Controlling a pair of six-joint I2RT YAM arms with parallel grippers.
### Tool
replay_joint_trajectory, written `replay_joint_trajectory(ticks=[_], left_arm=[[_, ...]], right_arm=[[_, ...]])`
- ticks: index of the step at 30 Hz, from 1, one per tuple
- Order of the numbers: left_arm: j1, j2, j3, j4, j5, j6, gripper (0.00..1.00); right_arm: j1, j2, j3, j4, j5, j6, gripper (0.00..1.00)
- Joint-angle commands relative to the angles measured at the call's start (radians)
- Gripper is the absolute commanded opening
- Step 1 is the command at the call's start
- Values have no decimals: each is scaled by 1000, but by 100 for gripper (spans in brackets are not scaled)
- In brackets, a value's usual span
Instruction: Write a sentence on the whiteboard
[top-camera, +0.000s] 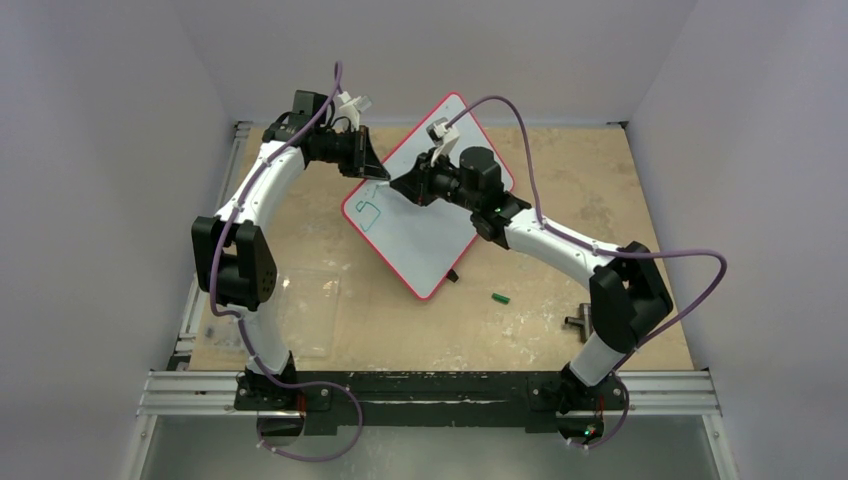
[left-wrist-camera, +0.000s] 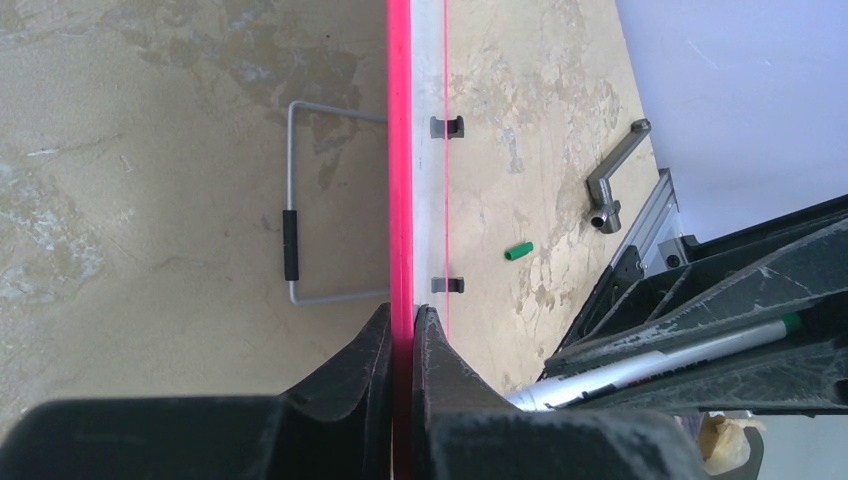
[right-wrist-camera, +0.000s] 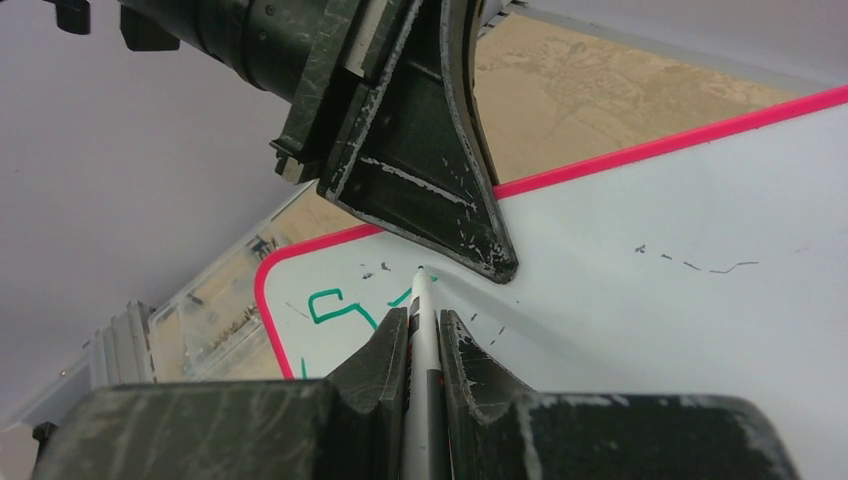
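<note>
— Whiteboard (top-camera: 425, 225): how does it look, that large flat white board with the thin red rim and rounded corners?

— It sits mid-counter in the top view, turned like a diamond with corners towards 12, 3, 6 and 9 o'clock. The face is smooth and glossy, with a few faint dark scuffs. The green handwritten marker strokes (right-wrist-camera: 335, 305) lie near the 9 o'clock corner. They form an angular S-like shape and a short line, and no full word is readable.

— Who holds the whiteboard?

— The left gripper (left-wrist-camera: 402, 330), black scuffed plastic with wedge-shaped fingers, is pinched tight on the red rim at the 10 o'clock edge. Its wrist view shows the board edge-on. A grey bent-wire stand with a black sleeve (left-wrist-camera: 290, 235) sticks out beside the board.

— And the other one?

— The right gripper (right-wrist-camera: 423, 320) is clamped narrowly on a slim white marker pen (right-wrist-camera: 422, 300). The tip points at the board just beside the green strokes. I cannot tell whether it touches.

— What about the counter?

— The tan counter (top-camera: 570, 170) is mottled, scratched wood. A small green cylindrical marker cap (top-camera: 501, 298) lies at 4 o'clock from the board. An angled grey metal handle (top-camera: 578, 321) lies farther out the same way. A clear plastic sheet (top-camera: 300, 310) lies flat at 8 o'clock.
</note>
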Motion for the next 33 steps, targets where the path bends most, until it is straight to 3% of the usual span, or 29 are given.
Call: replay_joint_trajectory(ticks=[1, 20, 33], left_arm=[[-41, -27, -2, -35, -14, 101, 0], [-42, -30, -2, -33, -11, 98, 0], [-44, -33, -2, -33, -10, 98, 0]], right_arm=[[10, -10, 70, 1, -25, 0, 0], [20, 52, 109, -37, -17, -1, 0], [29, -12, -31, -48, -2, -12, 0]])
